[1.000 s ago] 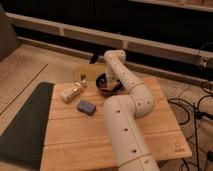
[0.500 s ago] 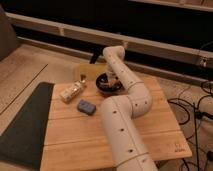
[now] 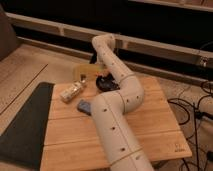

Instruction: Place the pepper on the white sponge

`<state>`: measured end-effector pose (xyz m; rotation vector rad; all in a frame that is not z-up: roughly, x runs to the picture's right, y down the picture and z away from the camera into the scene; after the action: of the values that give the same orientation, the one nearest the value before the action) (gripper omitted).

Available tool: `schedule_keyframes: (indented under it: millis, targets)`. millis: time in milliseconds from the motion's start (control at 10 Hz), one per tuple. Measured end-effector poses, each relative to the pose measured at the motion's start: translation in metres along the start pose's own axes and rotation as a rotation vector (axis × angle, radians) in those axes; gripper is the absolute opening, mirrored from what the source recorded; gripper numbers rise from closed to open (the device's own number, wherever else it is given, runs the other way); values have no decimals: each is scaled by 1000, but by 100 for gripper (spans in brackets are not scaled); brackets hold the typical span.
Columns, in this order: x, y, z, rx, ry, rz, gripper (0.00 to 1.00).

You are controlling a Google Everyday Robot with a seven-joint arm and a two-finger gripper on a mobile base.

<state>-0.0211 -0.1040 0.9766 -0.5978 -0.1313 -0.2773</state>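
Note:
My gripper (image 3: pixel 103 77) reaches down from the bent white arm above a dark bowl (image 3: pixel 112 86) at the back of the wooden table (image 3: pixel 155 125), and it is shut. A small orange patch of the pepper (image 3: pixel 106 75) shows right at the gripper, over the bowl; I cannot tell whether it is gripped. The white sponge (image 3: pixel 83 106), a small pale-blue pad, lies flat on the table to the front left of the bowl, close beside the arm's lower link.
A pale packet (image 3: pixel 71 92) lies left of the bowl. A tan flat object (image 3: pixel 84 71) sits behind it at the table's back edge. A dark mat (image 3: pixel 22 122) covers the floor on the left. Cables (image 3: pixel 200 107) run along the right.
The arm stays over the bowl but has risen higher. No object on the table has shifted.

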Motion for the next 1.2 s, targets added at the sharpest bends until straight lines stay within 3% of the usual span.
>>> schedule_keyframes:
  millis: [200,400,600,1200]
  targets:
    - [-47,-5,-22,-18,-34,-26,0]
    - [-76,-4,-36,-40,-52,-35,0]
    - [-107,4,-44,-87,-72,-39,0]
    - [-107,6,-44,-93,-77,-38,0]
